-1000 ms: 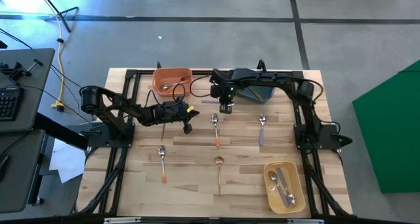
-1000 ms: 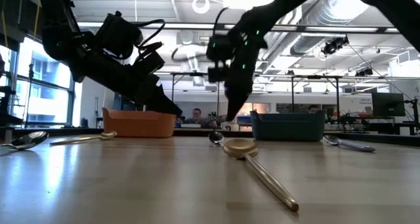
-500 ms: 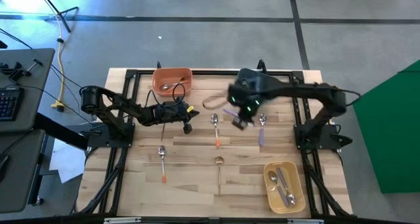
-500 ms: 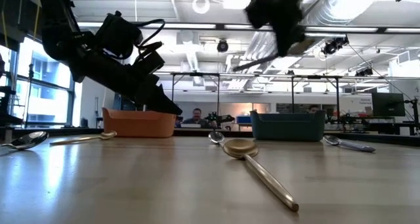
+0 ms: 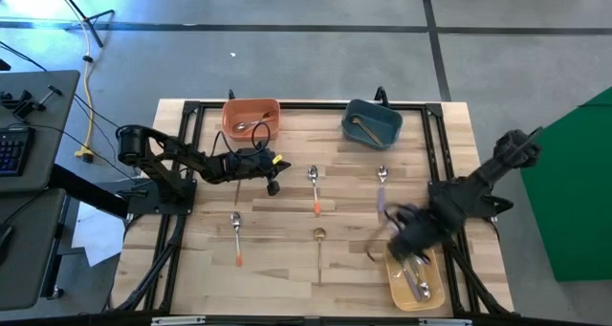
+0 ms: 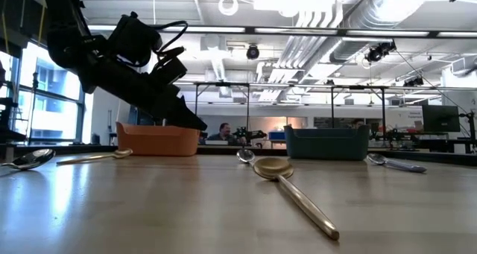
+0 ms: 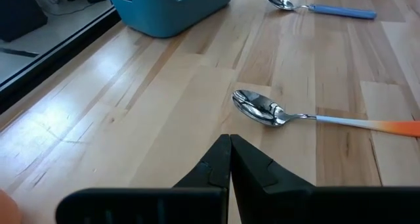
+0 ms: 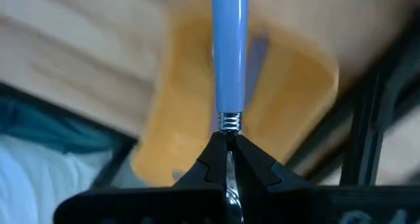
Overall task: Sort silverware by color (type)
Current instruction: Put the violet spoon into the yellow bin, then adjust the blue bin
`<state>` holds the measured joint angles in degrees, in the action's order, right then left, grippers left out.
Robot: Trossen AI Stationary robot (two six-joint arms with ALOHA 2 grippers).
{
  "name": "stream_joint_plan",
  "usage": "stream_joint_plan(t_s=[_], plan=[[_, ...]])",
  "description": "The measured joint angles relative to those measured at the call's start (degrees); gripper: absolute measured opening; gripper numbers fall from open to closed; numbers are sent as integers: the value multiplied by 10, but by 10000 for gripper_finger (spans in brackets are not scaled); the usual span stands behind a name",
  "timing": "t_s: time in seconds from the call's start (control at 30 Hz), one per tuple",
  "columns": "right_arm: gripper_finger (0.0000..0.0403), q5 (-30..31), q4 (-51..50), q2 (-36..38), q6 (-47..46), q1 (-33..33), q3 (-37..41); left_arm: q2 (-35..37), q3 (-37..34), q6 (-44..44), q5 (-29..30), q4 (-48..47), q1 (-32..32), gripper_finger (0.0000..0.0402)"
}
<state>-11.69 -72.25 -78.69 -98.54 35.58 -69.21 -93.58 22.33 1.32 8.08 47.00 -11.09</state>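
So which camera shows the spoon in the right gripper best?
The right wrist view: the blue-handled spoon is pinched between the right gripper fingers, over the yellow bowl. The high view only blurs it; the low and left wrist views miss it.

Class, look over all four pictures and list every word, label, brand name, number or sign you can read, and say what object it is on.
None can be read in any view.
The coral bowl, teal bowl and yellow bowl are plain.
The spoons on the table show no markings.
The keyboard beside the table has keys too small to read.
The room's far fittings in the low view are too distant to read.
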Motion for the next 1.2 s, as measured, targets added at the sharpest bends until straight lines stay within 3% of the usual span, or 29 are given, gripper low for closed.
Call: stream_joint_plan(t_s=[0.2,0.43,0.63,0.8,0.93,1.07,1.2], plan=[[0,-40,80,0,-175,111,15,0,0,6,0,0,-6,0],[0,-55,150,0,-226,133,89,0,0,2,0,0,-5,0],[11,-52,269,-1,-176,112,180,0,0,-2,0,-1,-5,0],[68,-84,273,-1,-130,99,203,0,0,-7,0,-1,-5,0],[109,-85,242,-1,-81,81,177,0,0,-6,0,-1,-5,0],[109,-86,136,3,12,40,115,0,0,-6,0,-1,-5,0],[68,10,-30,3,180,-43,50,0,0,-6,0,-2,-5,0]])
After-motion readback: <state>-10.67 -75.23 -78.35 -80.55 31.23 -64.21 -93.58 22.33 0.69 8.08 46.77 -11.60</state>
